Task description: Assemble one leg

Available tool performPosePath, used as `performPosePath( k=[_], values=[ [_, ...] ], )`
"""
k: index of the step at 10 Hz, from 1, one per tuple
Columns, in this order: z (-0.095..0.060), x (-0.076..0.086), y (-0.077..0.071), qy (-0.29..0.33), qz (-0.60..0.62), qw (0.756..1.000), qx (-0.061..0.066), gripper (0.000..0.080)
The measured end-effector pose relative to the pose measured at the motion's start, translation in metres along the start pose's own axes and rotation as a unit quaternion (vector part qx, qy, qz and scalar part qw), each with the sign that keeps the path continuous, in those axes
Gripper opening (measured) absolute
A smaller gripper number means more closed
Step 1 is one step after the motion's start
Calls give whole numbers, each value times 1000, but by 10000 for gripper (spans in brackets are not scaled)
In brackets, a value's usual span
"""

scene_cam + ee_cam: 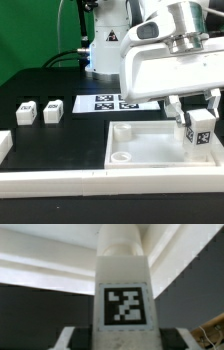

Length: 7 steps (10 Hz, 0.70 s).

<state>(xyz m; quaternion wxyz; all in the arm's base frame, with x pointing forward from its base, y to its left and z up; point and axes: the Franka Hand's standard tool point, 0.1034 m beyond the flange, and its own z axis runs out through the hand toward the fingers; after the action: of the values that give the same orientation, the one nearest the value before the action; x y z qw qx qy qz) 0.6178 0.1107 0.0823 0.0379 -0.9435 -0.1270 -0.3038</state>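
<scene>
My gripper (197,113) is shut on a leg (199,132), a small white post with a black-and-white tag. It holds the leg upright over the right front part of the large white square panel (150,150). In the wrist view the leg (123,280) fills the middle, tag facing the camera, with a finger (75,339) pressed to each side. Two more legs (26,111) (52,111) stand side by side on the black table at the exterior view's left. A corner socket (121,157) shows at the panel's near left.
The marker board (115,102) lies flat behind the panel. A white block (5,146) sits at the left edge. A long white rail (60,181) runs along the front. The robot's base (105,40) stands at the back.
</scene>
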Motion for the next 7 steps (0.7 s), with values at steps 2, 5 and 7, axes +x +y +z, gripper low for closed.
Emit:
performPosePath(
  k=[2,5,7],
  values=[
    [1,1,2,3,0,1000,-1,294],
    [-1,5,0,-4,-2,1000,1,303],
    [-1,8,1,-3,-2,1000,1,507]
  ],
)
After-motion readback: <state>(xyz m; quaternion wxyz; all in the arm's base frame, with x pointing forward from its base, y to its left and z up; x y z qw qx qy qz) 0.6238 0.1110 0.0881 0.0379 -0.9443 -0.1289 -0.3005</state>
